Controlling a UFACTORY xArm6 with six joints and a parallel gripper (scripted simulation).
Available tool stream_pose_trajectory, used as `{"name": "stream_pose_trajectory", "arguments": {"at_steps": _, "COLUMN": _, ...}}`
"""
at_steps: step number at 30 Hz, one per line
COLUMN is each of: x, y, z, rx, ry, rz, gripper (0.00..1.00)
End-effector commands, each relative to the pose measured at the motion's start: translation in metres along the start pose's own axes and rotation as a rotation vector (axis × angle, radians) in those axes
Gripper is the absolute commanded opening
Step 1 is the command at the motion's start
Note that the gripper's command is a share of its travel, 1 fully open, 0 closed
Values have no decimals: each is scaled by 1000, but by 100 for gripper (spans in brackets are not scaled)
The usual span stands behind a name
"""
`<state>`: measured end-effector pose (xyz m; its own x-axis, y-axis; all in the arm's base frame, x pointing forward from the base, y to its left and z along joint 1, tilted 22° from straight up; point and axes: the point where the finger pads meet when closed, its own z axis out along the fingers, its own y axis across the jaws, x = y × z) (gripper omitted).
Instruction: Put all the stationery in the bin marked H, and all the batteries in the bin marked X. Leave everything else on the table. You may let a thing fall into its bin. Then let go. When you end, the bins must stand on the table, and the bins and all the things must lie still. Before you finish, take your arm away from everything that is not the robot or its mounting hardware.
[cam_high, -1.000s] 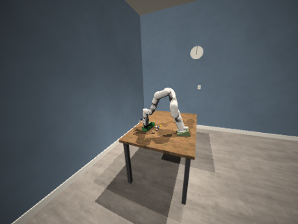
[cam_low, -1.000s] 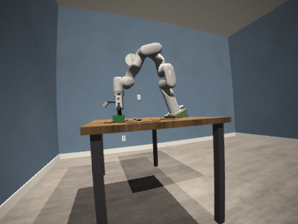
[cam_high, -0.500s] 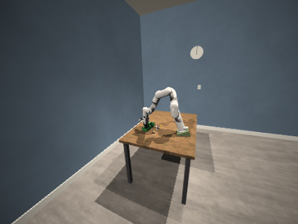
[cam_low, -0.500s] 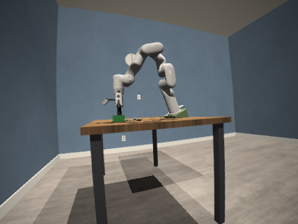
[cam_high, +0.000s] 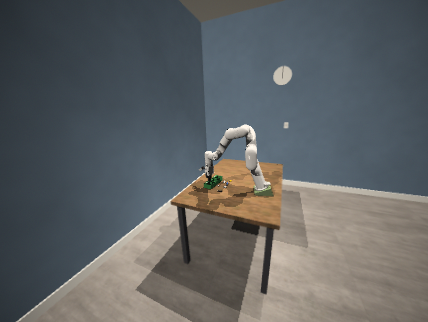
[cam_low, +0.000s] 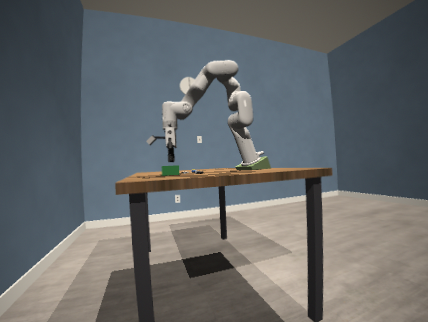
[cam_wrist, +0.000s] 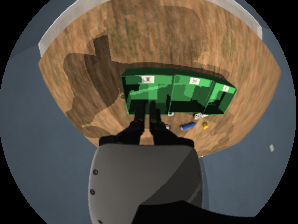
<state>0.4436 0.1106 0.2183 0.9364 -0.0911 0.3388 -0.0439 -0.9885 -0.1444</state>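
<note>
Three green bins (cam_high: 213, 182) (cam_low: 170, 170) (cam_wrist: 193, 92) stand side by side near the table's far left edge. Each has a small white label, too small to read. My gripper (cam_high: 208, 176) (cam_low: 170, 159) (cam_wrist: 147, 107) hangs a little above the left bin's near wall. Its fingers are close together and I see nothing between them. A small blue thing (cam_wrist: 188, 124) and a small yellow thing (cam_wrist: 205, 124) lie on the table right beside the bins. They show as tiny specks in the top and exterior views (cam_high: 226, 184) (cam_low: 192, 171). What they are is too small to tell.
The wooden table (cam_high: 250, 210) (cam_low: 210, 179) (cam_wrist: 87, 63) carries the arm's green base (cam_high: 263, 190) (cam_low: 255, 164) at its right side. A small dark thing (cam_high: 219, 190) lies in front of the bins. The table edge runs close behind the bins.
</note>
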Motion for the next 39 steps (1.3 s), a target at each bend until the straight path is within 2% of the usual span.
{"name": "stream_pose_trajectory", "arguments": {"at_steps": 1, "x": 1, "y": 0, "z": -12, "rx": 1, "ry": 2, "rz": 0, "gripper": 7}}
{"name": "stream_pose_trajectory", "arguments": {"at_steps": 5, "x": 1, "y": 0, "z": -12, "rx": 1, "ry": 2, "rz": 0, "gripper": 7}}
{"name": "stream_pose_trajectory", "arguments": {"at_steps": 15, "x": 1, "y": 0, "z": -95, "rx": 1, "ry": 2, "rz": 0, "gripper": 7}}
{"name": "stream_pose_trajectory", "arguments": {"at_steps": 17, "x": 1, "y": 0, "z": -95, "rx": 1, "ry": 2, "rz": 0, "gripper": 7}}
{"name": "stream_pose_trajectory", "arguments": {"at_steps": 22, "x": 1, "y": 0, "z": -137, "rx": 1, "ry": 3, "rz": 0, "gripper": 7}}
{"name": "stream_pose_trajectory", "arguments": {"at_steps": 35, "x": 1, "y": 0, "z": -137, "rx": 1, "ry": 3, "rz": 0, "gripper": 7}}
{"name": "stream_pose_trajectory", "arguments": {"at_steps": 36, "x": -5, "y": 3, "z": -131, "rx": 1, "ry": 2, "rz": -50, "gripper": 29}}
{"name": "stream_pose_trajectory", "arguments": {"at_steps": 39, "x": -22, "y": 11, "z": -115, "rx": 0, "ry": 2, "rz": -175, "gripper": 29}}
